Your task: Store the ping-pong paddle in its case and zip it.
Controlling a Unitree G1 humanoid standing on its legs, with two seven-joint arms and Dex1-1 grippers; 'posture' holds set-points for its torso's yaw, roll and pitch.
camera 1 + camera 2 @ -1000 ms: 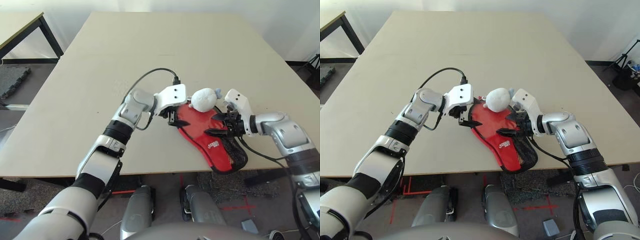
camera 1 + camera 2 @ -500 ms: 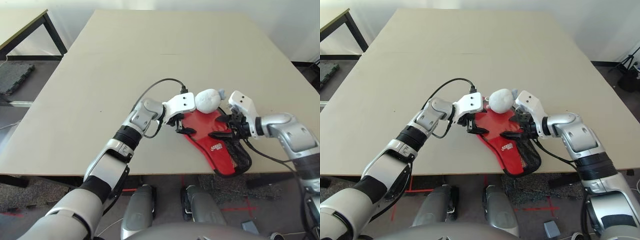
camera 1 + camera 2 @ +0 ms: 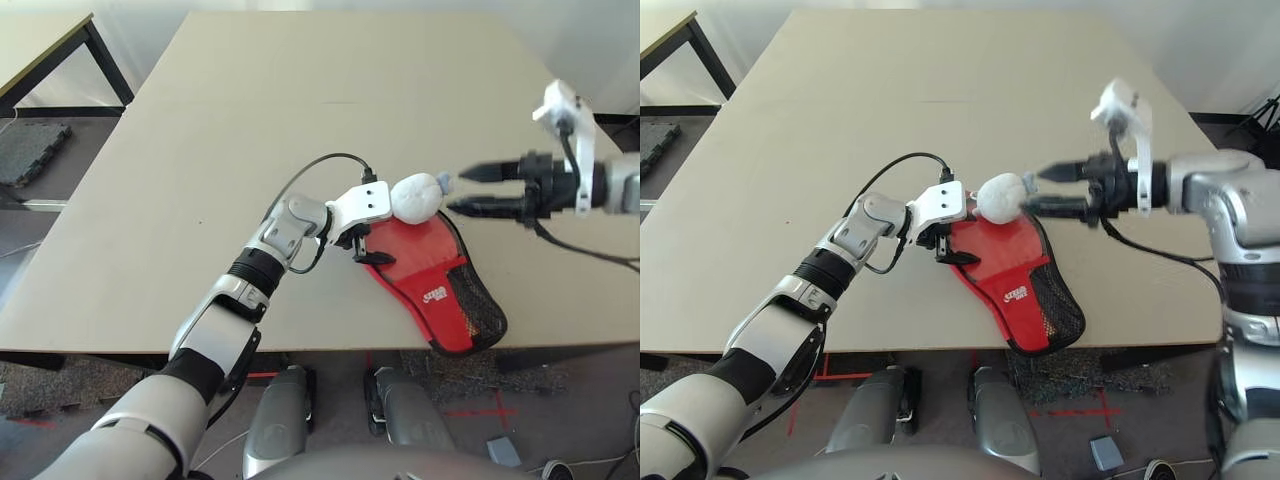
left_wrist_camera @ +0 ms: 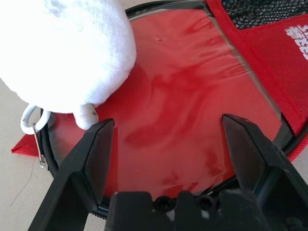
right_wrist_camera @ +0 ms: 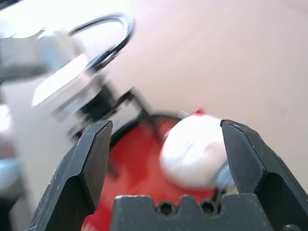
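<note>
The case [image 3: 430,280] lies red side up on the table [image 3: 200,150] near its front edge, its long axis running from the round head by the left gripper [image 3: 362,243] down to the mesh-pocketed end by the edge. The left gripper, jaws wide and empty, rests at the rim of that head and is the nearer hand; the right gripper [image 3: 478,190], also wide and empty, hangs in the air well apart, pointing back at a white plush toy on the head. The left wrist view adds a glossy red face [image 4: 183,110], probably the ping-pong paddle, inside the unzipped edging, and the toy's clip [image 4: 30,120].
</note>
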